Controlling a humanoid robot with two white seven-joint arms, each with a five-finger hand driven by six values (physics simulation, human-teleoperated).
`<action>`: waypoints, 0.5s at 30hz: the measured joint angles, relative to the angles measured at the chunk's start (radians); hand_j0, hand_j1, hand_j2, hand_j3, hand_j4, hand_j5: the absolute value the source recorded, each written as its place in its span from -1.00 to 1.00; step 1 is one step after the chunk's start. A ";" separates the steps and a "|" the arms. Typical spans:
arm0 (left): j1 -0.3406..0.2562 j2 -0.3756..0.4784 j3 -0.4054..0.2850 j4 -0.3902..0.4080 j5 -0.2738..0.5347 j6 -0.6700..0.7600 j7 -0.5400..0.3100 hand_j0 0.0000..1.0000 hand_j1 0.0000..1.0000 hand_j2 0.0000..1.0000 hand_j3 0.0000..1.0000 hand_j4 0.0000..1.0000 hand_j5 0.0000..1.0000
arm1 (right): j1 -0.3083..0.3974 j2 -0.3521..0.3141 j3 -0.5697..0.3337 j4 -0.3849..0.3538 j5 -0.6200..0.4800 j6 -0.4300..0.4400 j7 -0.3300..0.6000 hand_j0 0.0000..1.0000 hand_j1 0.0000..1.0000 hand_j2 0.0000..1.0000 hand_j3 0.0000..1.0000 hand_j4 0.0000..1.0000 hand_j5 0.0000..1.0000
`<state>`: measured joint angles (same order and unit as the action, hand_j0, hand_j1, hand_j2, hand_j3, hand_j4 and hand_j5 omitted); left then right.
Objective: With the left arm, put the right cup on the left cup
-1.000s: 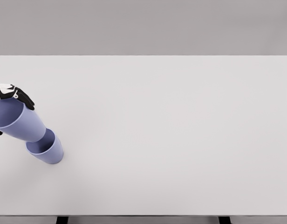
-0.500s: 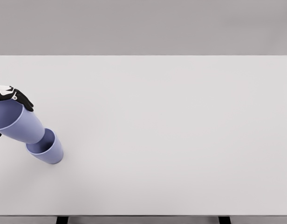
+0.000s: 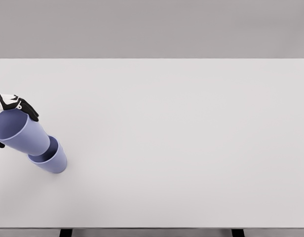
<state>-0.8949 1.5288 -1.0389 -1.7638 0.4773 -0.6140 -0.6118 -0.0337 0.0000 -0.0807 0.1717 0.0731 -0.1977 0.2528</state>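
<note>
A periwinkle cup (image 3: 52, 160) stands upright on the white table (image 3: 181, 138) near its left edge. A second cup (image 3: 22, 133) of the same colour is tilted to the left, with its base above the mouth of the standing cup. My left hand (image 3: 4, 121) reaches in from the left edge and is shut on the tilted cup near its rim; black fingers (image 3: 24, 106) curl over the top of the rim, and a fingertip shows below at the frame edge. Most of the hand and the arm lie outside the frame.
The table's front edge runs along the bottom of the view, with dark legs (image 3: 66, 232) below it. A grey wall (image 3: 152, 27) stands behind the far edge.
The held cup has moved a little further over the standing cup, and my left hand has dropped slightly with it. The standing cup has stayed in place.
</note>
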 measured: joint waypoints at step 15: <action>0.159 -0.020 0.111 0.005 -0.013 -0.001 0.000 0.11 0.11 0.11 0.11 0.11 0.11 | 0.002 0.000 0.000 0.000 0.000 0.000 0.000 1.00 1.00 1.00 1.00 1.00 1.00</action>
<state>-0.7362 1.5092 -0.9282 -1.7588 0.4640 -0.6150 -0.6118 -0.0322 0.0000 -0.0809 0.1718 0.0732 -0.1977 0.2528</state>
